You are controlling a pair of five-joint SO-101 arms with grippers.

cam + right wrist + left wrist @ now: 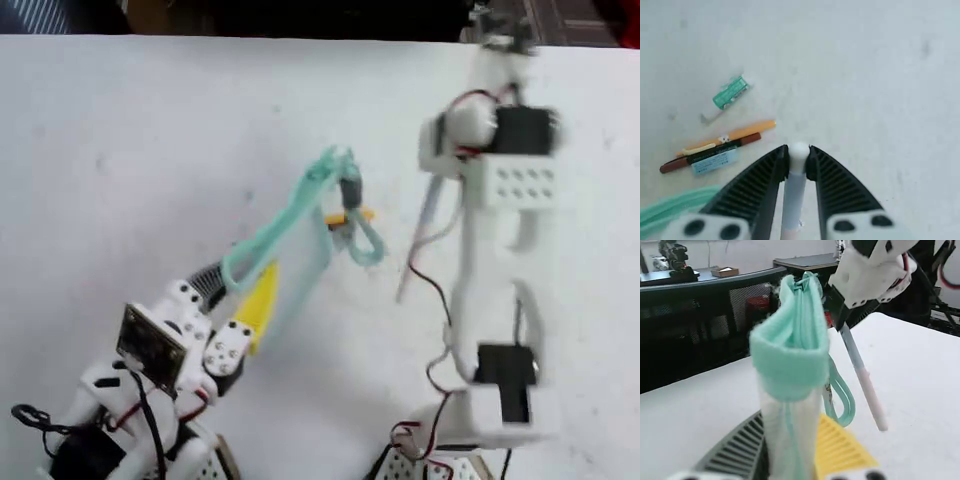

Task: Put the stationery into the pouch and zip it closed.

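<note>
The left gripper (790, 452) is clamped on the teal-topped pouch (790, 360), over the white table (140, 150). Dark mesh furniture (695, 315) stands behind. Just beside the pouch, the right gripper (799, 159) pinches a pale pen (794, 195). Its wrist view adds an orange pen (742, 131), a brown pen (710, 156) and a small teal piece (730, 93) lying near each other on the table

White table (150, 130); black mesh chair (700, 325) beyond edge; small box (725, 271) farther behind.

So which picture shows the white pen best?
The left wrist view: the pen shows nearly whole, from the side. The high view shows it small, from above; the right wrist view shows just its end in the right gripper.
</note>
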